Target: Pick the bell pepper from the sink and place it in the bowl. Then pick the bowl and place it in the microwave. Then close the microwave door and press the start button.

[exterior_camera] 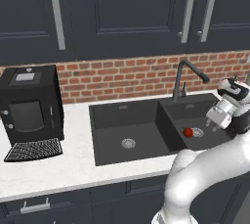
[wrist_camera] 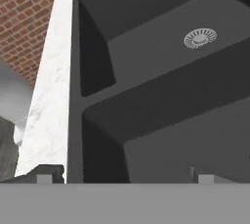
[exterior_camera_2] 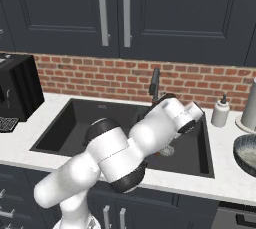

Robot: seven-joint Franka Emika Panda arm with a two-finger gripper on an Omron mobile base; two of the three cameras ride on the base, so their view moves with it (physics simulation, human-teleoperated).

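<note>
**Gripper Above Right Basin, Pepper on Basin Floor**

Gripper position: The gripper (exterior_camera: 214, 125) hangs over the right basin of the sink (exterior_camera: 112, 115), above rim level and near the basin's right side. In the hand view the two fingertips (wrist_camera: 48, 173) stand far apart at the bottom edge, so the pincer is spread wide with nothing between the tips.

Target object: The bell pepper (exterior_camera: 187, 132) lies on the floor of the right basin, just beside the round drain (exterior_camera: 197, 132) on its left. It is below and left of the gripper, not touching it.

Edges: A raised black divider (exterior_camera: 165, 123) separates the two basins. The faucet (exterior_camera: 188, 74) rises behind the divider, its spout arching toward the right basin. In the hand view the sink's rim (wrist_camera: 74, 86) meets the white countertop (wrist_camera: 49, 96) along a straight line, with the brick wall (wrist_camera: 24, 17) beyond.

Open room: The left basin holds only its drain (exterior_camera: 128, 143). The bowl (exterior_camera_2: 246, 154) sits on the counter right of the sink, near a soap bottle (exterior_camera_2: 220, 111). A black coffee machine (exterior_camera: 30, 108) stands on the counter well left of the sink.
</note>
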